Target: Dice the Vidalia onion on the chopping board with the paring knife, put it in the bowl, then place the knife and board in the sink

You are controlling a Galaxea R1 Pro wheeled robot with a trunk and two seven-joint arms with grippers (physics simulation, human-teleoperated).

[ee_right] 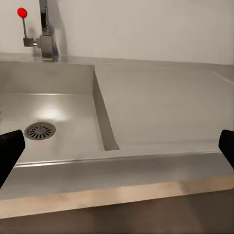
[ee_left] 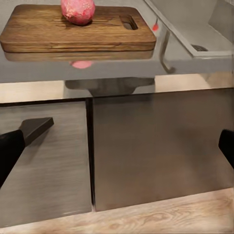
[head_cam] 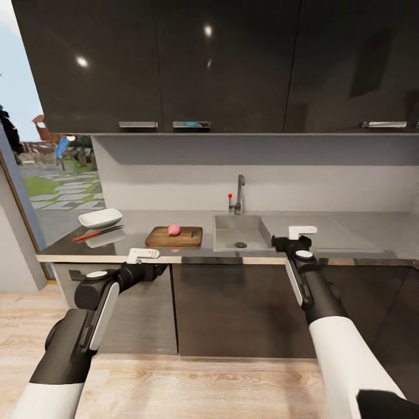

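Lighting is even and bright. Two specular glints mark the glossy upper cabinets (head_cam: 157, 64) toward 11 and 12 o'clock. A glare patch lies on the sink (ee_right: 48, 131) floor beside the drain. Renders are slightly soft; straight edges show no evident bowing.

The sink (ee_right: 63, 122) lies open with its round drain (ee_right: 40, 130) in the basin floor. A chrome tap (ee_right: 46, 29) with a red knob (ee_right: 22, 12) stands at its far rim. A flat draining surface (ee_right: 161, 107) adjoins the basin. The right gripper's dark fingertips (ee_right: 9, 151) sit wide apart.
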